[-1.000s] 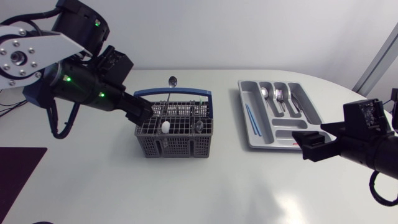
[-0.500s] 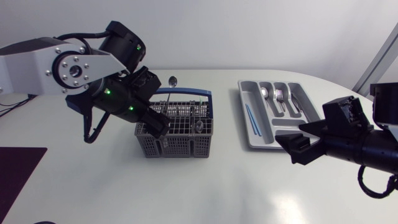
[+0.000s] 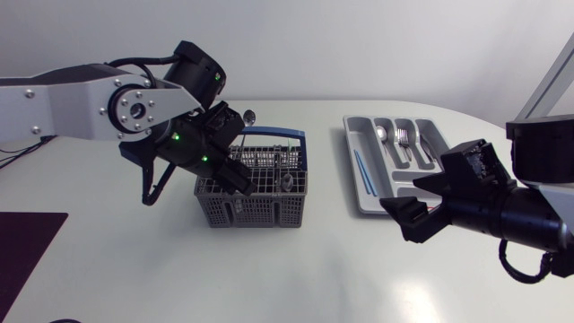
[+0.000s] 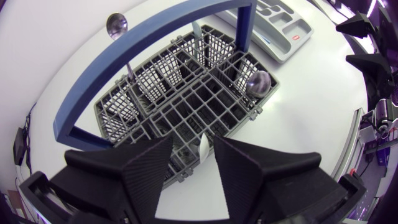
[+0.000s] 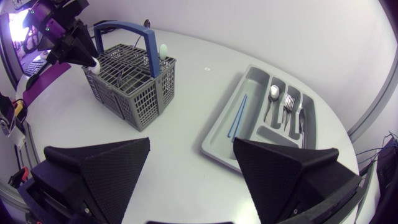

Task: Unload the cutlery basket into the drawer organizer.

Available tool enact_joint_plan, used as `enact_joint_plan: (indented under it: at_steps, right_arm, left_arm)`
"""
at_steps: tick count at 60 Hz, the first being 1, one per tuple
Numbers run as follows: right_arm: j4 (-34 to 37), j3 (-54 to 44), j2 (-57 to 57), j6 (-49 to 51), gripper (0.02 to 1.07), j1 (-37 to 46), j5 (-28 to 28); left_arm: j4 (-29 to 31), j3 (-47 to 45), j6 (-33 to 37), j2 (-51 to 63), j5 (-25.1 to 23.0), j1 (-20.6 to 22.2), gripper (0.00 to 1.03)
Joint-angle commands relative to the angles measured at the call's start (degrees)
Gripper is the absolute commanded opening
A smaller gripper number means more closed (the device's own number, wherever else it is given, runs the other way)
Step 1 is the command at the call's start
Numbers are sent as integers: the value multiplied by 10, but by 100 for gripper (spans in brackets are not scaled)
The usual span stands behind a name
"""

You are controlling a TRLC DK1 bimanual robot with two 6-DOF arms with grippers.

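**Head view:** The left gripper (image 3: 235, 177) hangs over the near-left corner of the cutlery basket (image 3: 256, 211) at mid-table. The drawer organizer (image 3: 366, 184) lies well apart to the right. The right gripper (image 3: 396, 221) waits at its near edge with fingers wide and empty.

**Left wrist view:** The fingers stand narrowly apart around a white utensil end (image 4: 203, 147), which the arm hides from above, but they do not pinch it. I would centre on it, sink slightly, close, then lift straight up, clear of the grid and the blue handle (image 4: 155, 50).

**Right wrist view:** Here too are the organizer's compartments plain: a spoon (image 5: 273, 93), forks (image 5: 288, 102) and blue sticks (image 5: 237, 118).
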State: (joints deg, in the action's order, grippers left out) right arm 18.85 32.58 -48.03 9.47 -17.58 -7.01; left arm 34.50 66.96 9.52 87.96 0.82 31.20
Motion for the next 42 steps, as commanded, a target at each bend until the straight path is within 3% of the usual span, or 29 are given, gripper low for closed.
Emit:
enact_joint_plan:
  at_steps: [1, 26, 42]
  right_arm:
    - [-10, 2, -7, 5, 99, -4, 7]
    - [-28, -10, -7, 2, 99, -4, 9]
    - [-28, -13, -5, 3, 99, -5, 14]
  left_arm:
    - [-2, 19, 6, 17, -7, -2, 30]
    - [11, 25, 13, 31, -29, -5, 14]
    - [32, 50, 12, 8, -38, -11, 12]
